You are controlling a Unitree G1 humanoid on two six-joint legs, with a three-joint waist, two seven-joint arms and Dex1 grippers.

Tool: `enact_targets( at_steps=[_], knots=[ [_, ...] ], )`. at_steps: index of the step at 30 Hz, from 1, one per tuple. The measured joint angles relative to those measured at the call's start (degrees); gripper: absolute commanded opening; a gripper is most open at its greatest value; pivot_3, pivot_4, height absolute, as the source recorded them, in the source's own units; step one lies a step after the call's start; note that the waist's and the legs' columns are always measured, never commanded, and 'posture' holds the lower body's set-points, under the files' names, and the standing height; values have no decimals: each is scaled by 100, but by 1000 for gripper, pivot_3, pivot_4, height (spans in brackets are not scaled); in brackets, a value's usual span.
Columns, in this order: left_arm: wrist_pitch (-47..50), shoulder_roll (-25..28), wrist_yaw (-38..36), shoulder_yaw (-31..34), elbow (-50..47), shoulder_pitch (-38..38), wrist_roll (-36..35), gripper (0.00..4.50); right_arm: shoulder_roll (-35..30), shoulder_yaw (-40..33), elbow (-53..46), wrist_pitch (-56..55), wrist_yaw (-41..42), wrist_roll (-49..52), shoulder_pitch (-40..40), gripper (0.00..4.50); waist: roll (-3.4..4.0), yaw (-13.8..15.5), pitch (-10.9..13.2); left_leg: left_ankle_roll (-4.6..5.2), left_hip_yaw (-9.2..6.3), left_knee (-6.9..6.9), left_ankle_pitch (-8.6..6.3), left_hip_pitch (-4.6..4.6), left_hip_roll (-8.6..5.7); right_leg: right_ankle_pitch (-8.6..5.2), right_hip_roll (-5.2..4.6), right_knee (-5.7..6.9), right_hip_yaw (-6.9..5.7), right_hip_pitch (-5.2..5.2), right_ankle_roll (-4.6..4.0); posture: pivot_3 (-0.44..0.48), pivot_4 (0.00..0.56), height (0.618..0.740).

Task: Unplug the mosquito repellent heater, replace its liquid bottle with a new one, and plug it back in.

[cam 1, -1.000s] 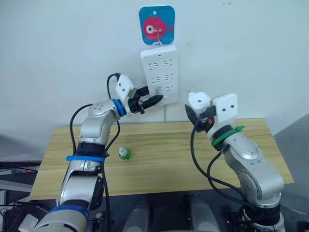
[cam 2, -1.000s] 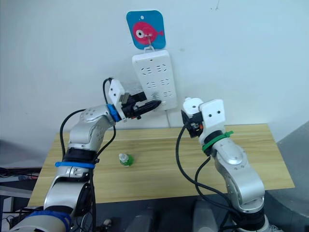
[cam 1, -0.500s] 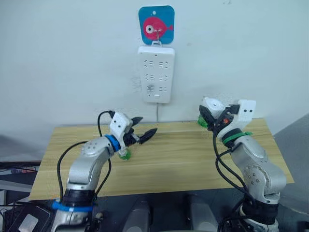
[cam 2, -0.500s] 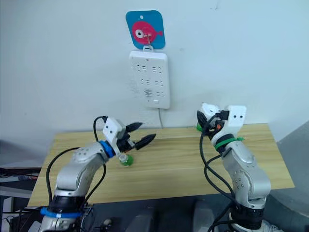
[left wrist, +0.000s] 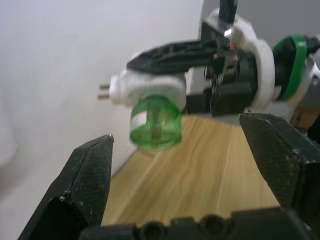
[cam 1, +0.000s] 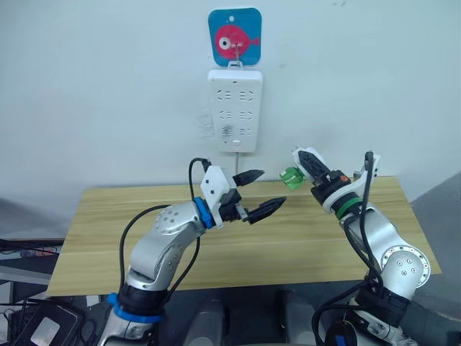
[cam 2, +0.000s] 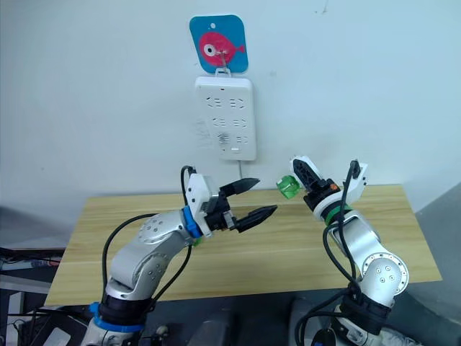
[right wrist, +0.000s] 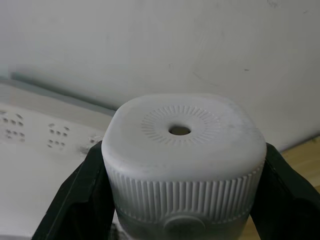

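The right gripper (cam 1: 306, 160), right of centre in the left eye view, has its two black fingers closed against the sides of the mosquito repellent heater (right wrist: 183, 150), which it holds in the air above the far edge of the wooden table (cam 1: 94, 238). In the left wrist view the heater (left wrist: 145, 87) lies on its side between those fingers, two metal prongs sticking out at one end and the green liquid bottle (left wrist: 155, 121) still screwed into it, hanging downward. From the head views that bottle (cam 1: 291, 177) shows as a small green cap at the tip of the gripper. The left gripper (cam 1: 258, 192) sits at centre, just left of and a little lower than the bottle, its fingers spread wide with nothing between them. Above both, in the upper middle, a white power strip (cam 1: 235, 109) hangs upright on the wall from a blue fish hook plate (cam 1: 234, 37).
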Motion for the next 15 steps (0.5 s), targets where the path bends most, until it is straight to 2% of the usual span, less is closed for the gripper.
enact_targets(
  at_steps=[7, 8, 15],
  knots=[
    [-429, -471, 326, -211, 457, -167, 370, 4468, -163, 761, -180, -752, -739, 1151, 239, 3007, 1, -5, 0, 1, 14, 0, 0, -2, -1, 0, 1, -1, 1, -1, 0, 32, 233, 740],
    [-463, -517, 375, -221, 479, -179, 398, 4468, -214, 862, -210, -848, -795, 1225, 265, 3007, 1, -6, 0, 1, 15, 0, 0, -2, -1, 0, 1, -2, 2, -1, 0, 8, 236, 740],
    [-629, -673, 504, -254, 629, -223, 456, 4468, -659, 1335, -268, -1500, -1012, 1565, 425, 3007, 1, -9, 0, 1, 25, 1, 0, -2, 0, 0, 1, -2, 1, 0, 1, 5, 238, 740]
  ],
)
